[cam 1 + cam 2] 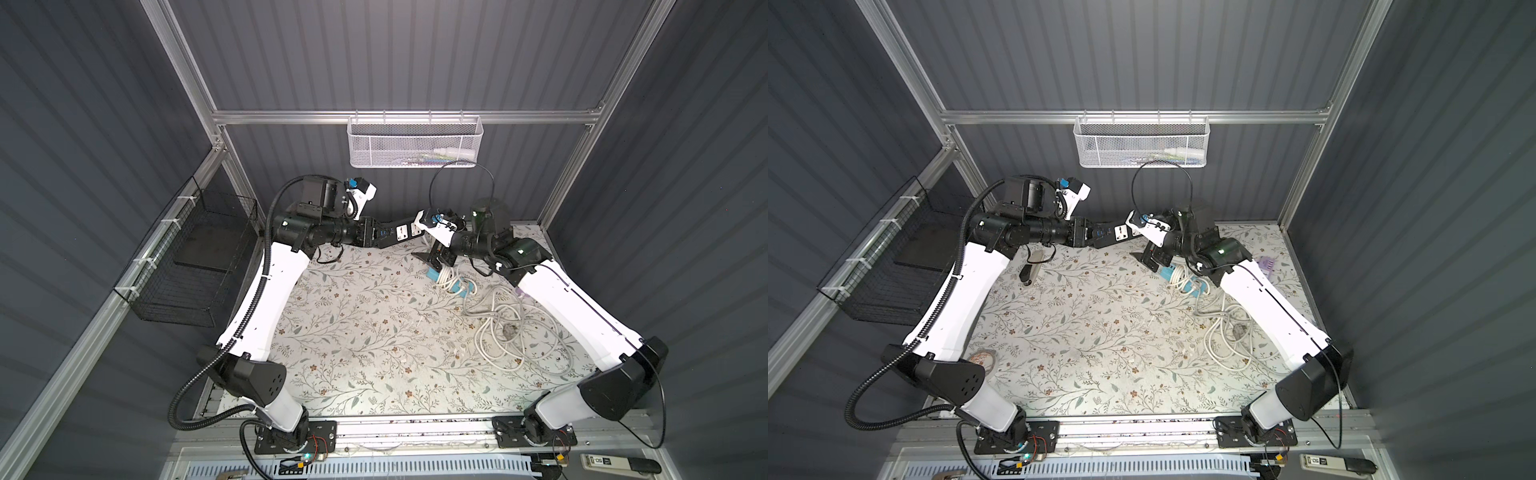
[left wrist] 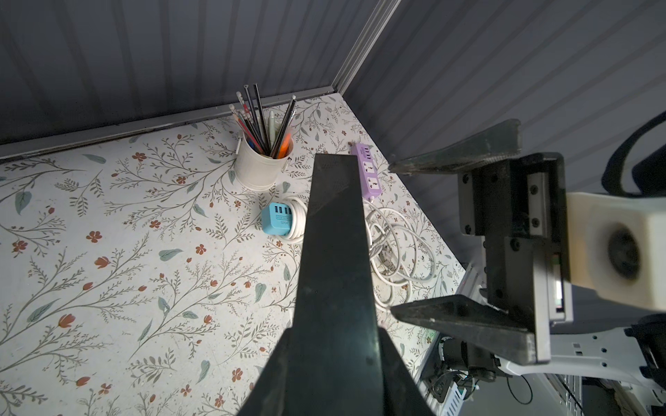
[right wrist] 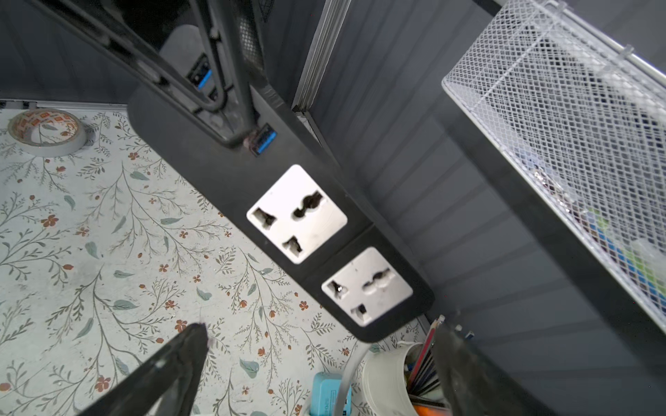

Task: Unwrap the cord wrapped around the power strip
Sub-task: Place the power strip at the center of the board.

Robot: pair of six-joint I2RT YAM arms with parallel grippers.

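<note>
My left gripper [image 1: 376, 235] is shut on one end of a black power strip [image 1: 399, 233] with two white sockets, held in the air over the back of the table. The left wrist view shows the strip's dark back [image 2: 335, 252] running out from between my fingers [image 2: 396, 374]. My right gripper [image 1: 434, 257] stands open just off the strip's free end [image 3: 360, 324], holding nothing. A pale cord [image 3: 342, 385] drops from that end. Loose loops of cord [image 1: 509, 328] lie on the table at the right.
A blue power strip [image 2: 279, 219] wound with white cable, a white cup of pencils [image 2: 259, 165] and a purple power strip [image 2: 369, 173] sit at the back right. A tape roll [image 3: 47, 131] lies on the left. A white mesh basket [image 1: 415, 141] hangs on the back wall.
</note>
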